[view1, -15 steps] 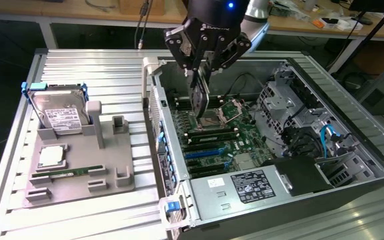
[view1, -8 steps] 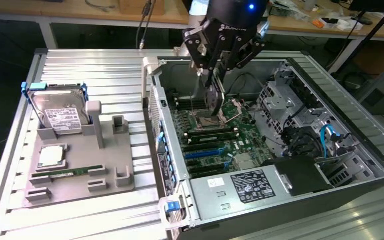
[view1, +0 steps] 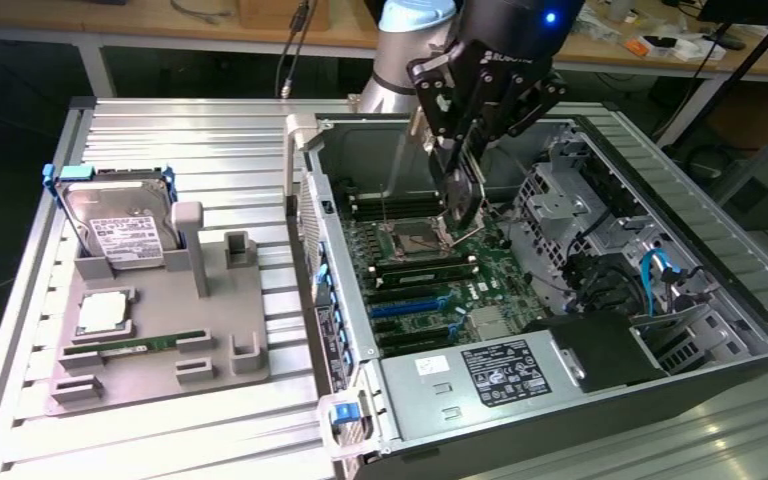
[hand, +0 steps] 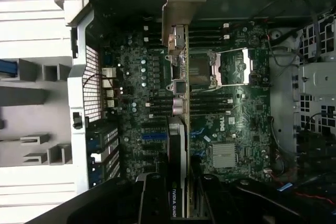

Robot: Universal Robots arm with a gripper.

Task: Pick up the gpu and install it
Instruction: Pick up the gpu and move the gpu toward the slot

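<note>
Over the motherboard [view1: 424, 290] in the case [view1: 724, 270], the gripper [view1: 454, 158] clamps the gpu [view1: 462, 197], long axis near-level, bracket end out to the side.

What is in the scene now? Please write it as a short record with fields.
gripper: black gripper, shut on the card
held thing: thin flat dark gpu card with silvery metal bracket, standing on edge
place: over green motherboard inside open grey metal computer case
aside: silver hard drive in grey holder

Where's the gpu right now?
Exterior view: the gpu hangs edge-on in the gripper above the motherboard by the CPU socket, inside the open computer case.
</note>
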